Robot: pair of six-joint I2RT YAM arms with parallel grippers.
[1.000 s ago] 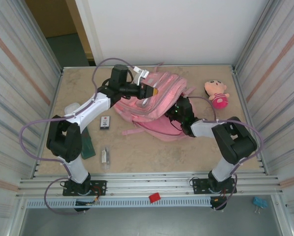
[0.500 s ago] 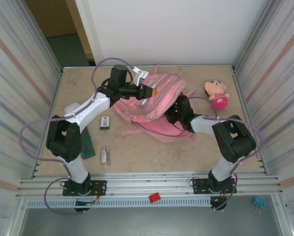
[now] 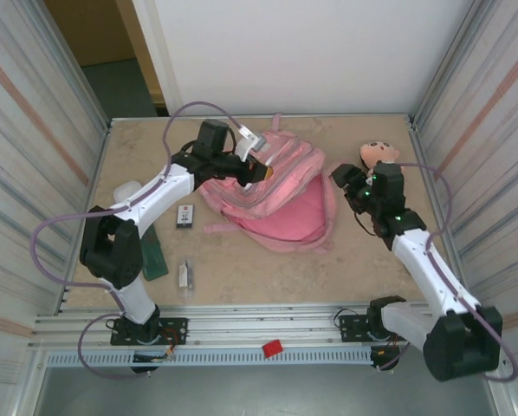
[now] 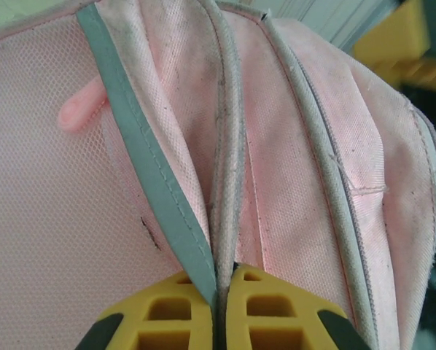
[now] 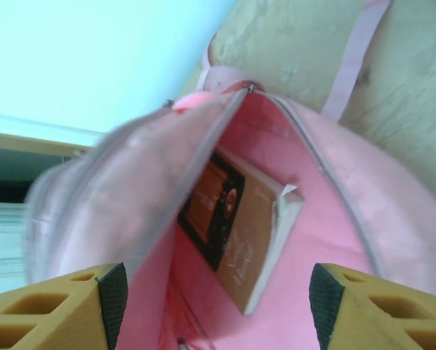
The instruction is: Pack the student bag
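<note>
Pink backpack (image 3: 285,195): lying mid-tabletop (image 3: 268,277), mouth gaping toward the right arm. Left fingers (image 4: 160,317) clamping its rim trim; right fingers (image 5: 50,306) standing apart, carrying nothing. Risk: trim slipping free, mouth likely collapsing over the book (image 5: 236,233) sitting inside. Cover lettering blurring past reading.

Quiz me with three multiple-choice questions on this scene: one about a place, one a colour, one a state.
1. Where is the book?
A. on the bare table
B. inside the bag
C. on the floor

2. What colour is the bag?
A. pink
B. blue
C. green

3. The left gripper is:
A. wide open
B. holding a doll
C. shut on the bag's edge

Answers:
1 B: the right wrist view looks into the open bag at the book.
2 A: its fabric is pink throughout.
3 C: its yellow fingers pinch the bag's trim.
</note>
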